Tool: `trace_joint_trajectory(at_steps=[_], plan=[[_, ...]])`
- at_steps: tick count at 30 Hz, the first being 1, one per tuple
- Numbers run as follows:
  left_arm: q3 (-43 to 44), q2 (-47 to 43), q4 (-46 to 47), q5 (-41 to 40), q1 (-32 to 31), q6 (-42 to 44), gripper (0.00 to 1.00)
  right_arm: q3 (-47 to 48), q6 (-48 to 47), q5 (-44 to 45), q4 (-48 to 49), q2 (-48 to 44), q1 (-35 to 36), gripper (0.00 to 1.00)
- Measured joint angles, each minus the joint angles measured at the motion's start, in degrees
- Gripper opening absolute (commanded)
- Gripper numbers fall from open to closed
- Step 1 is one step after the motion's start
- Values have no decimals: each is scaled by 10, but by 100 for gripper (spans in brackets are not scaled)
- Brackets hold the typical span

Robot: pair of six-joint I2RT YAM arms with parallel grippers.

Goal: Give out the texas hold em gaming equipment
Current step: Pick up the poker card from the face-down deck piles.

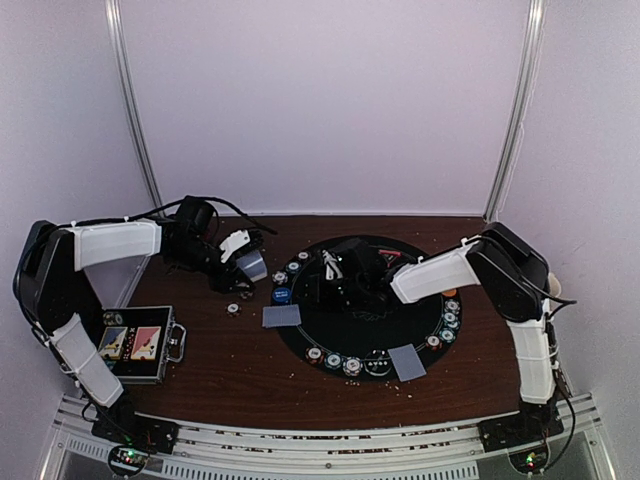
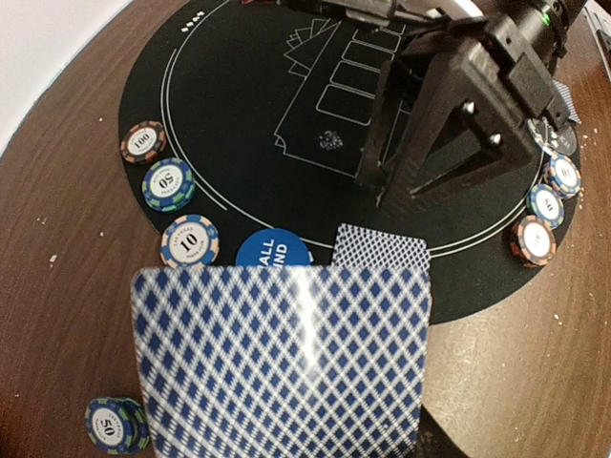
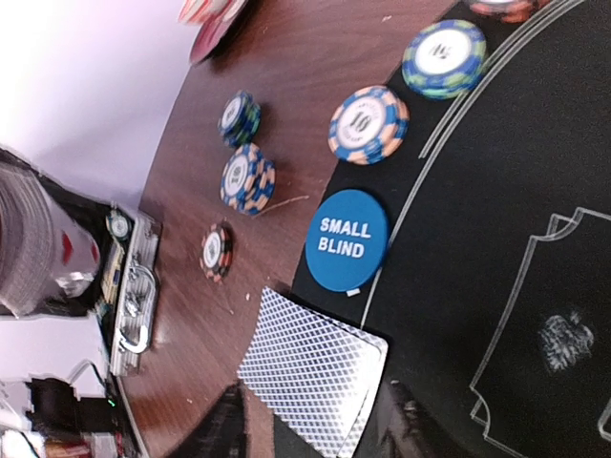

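Note:
My left gripper (image 1: 247, 264) hovers over the table left of the round black mat (image 1: 400, 300) and is shut on a stack of blue-backed playing cards (image 2: 277, 363), which hides its fingers. My right gripper (image 3: 320, 434) reaches across the mat toward its left edge. It is open, its fingers over the mat just short of a small pile of cards (image 3: 315, 367) lying across the mat's rim. A blue SMALL BLIND button (image 3: 348, 239) lies just beyond that pile. Another pile of cards (image 1: 407, 362) rests at the mat's near right edge. Striped chips (image 1: 340, 362) line the mat's rim.
A black case (image 1: 140, 345) with two card packs sits at the left near the arm's base. Loose chips (image 3: 246, 178) lie on the wooden table left of the mat. A red bowl (image 3: 215, 19) is partly seen at the far edge.

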Motion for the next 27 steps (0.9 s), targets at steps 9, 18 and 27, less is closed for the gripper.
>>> trace_joint_trajectory(at_steps=[9, 18, 27], plan=[[0, 0, 0, -1, -14, 3, 48, -34, -16, 13, 8, -72, -8, 67], [-7, 0, 0, -10, -70, 13, 48, -60, 33, -57, 108, -72, -2, 69], [-13, 0, -5, -19, -91, 19, 48, -75, 64, -86, 168, -72, 11, 70]])
